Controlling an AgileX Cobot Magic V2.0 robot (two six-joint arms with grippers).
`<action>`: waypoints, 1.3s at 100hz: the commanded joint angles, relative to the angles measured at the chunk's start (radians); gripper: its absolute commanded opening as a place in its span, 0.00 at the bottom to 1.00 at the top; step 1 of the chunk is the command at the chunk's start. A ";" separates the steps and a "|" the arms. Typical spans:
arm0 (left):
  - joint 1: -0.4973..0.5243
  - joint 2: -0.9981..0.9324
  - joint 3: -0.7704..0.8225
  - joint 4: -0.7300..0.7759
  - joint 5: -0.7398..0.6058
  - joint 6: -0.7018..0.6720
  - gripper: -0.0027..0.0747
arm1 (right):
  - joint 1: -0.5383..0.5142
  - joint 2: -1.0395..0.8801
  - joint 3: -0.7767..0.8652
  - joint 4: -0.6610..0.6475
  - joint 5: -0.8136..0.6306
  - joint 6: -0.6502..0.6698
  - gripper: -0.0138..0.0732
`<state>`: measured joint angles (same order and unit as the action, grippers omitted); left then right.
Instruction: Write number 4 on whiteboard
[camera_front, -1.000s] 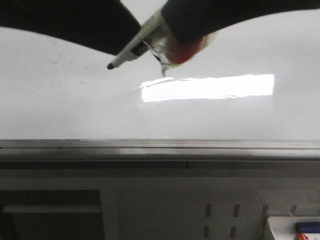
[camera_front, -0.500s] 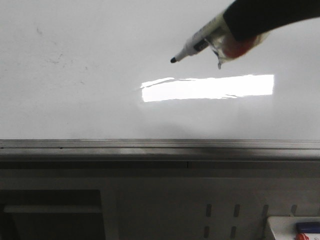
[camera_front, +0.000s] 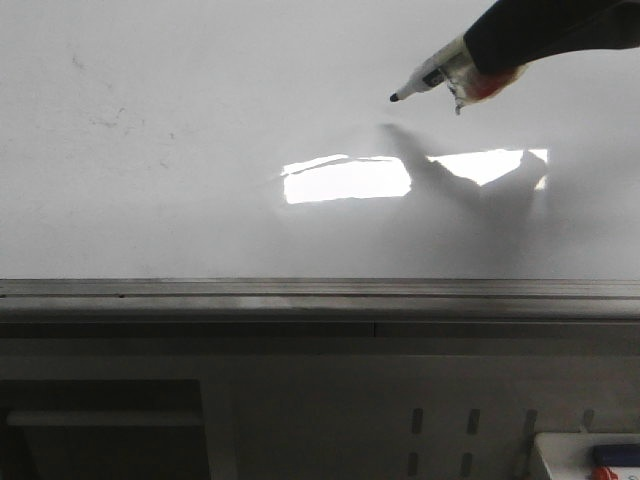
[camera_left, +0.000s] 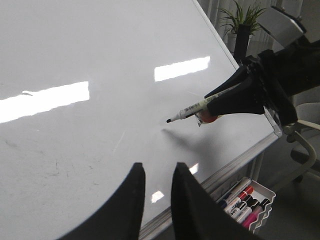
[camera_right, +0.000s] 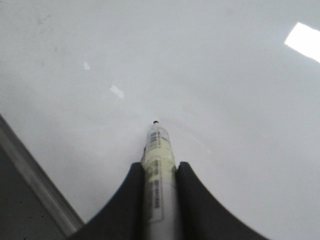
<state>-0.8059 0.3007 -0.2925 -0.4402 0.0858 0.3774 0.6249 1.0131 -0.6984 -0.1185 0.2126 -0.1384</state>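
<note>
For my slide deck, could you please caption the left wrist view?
Right gripper holds a marker above the unmarked whiteboard.

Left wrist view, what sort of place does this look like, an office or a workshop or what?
Probably an office or lab room: a large whiteboard lying nearly flat, a tray of markers beside its edge, a potted plant and part of a chair behind. The right tool holds a marker over the board.

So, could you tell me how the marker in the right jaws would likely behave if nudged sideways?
The marker looks rigid and slim, so probably light. Its round, smooth barrel is pinched only at the rear by the right gripper, so it could pivot or slip. Freed on the sloping whiteboard, it would likely roll.
</note>
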 joint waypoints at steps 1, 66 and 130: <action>0.000 0.007 -0.027 -0.018 -0.079 -0.010 0.17 | -0.022 0.007 -0.059 -0.013 -0.093 0.003 0.08; 0.000 0.007 -0.027 -0.020 -0.079 -0.010 0.17 | -0.040 0.171 -0.098 0.029 -0.015 0.003 0.08; 0.000 0.007 -0.027 -0.020 -0.079 -0.010 0.17 | 0.088 0.235 -0.096 0.091 0.017 0.005 0.09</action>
<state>-0.8059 0.3007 -0.2925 -0.4488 0.0851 0.3768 0.7483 1.2537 -0.7800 -0.0129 0.1859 -0.1363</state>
